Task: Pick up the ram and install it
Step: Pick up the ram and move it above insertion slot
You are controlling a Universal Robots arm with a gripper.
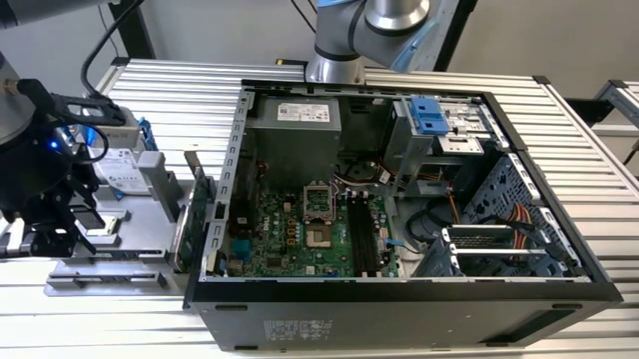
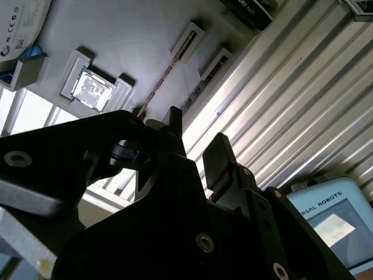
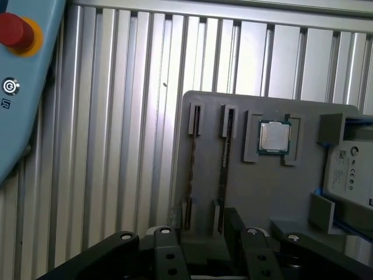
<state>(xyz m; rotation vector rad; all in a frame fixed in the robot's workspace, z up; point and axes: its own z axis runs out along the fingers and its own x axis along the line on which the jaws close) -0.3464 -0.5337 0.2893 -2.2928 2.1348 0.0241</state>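
Note:
The ram point(image 3: 223, 169) stands on edge as a thin dark stick between two slotted posts of a grey parts holder point(image 3: 262, 192); the second wrist view shows the ram point(image 2: 202, 86) too. My gripper point(image 2: 195, 137) hangs just above the near end of that stick, open, with nothing between its black fingers point(image 2: 218, 153). In the exterior view the gripper point(image 1: 45, 239) is at the far left over the holder point(image 1: 140, 217). The motherboard's black memory slots point(image 1: 361, 232) lie inside the open computer case point(image 1: 399, 295).
A second thin stick point(image 3: 189, 175) sits in the neighbouring slot. A processor chip point(image 3: 274, 137) and a drive point(image 3: 349, 175) also rest on the holder. A blue teach pendant point(image 3: 17, 87) lies on the ribbed metal table point(image 3: 116, 146). A green card point(image 1: 200, 202) stands beside the case.

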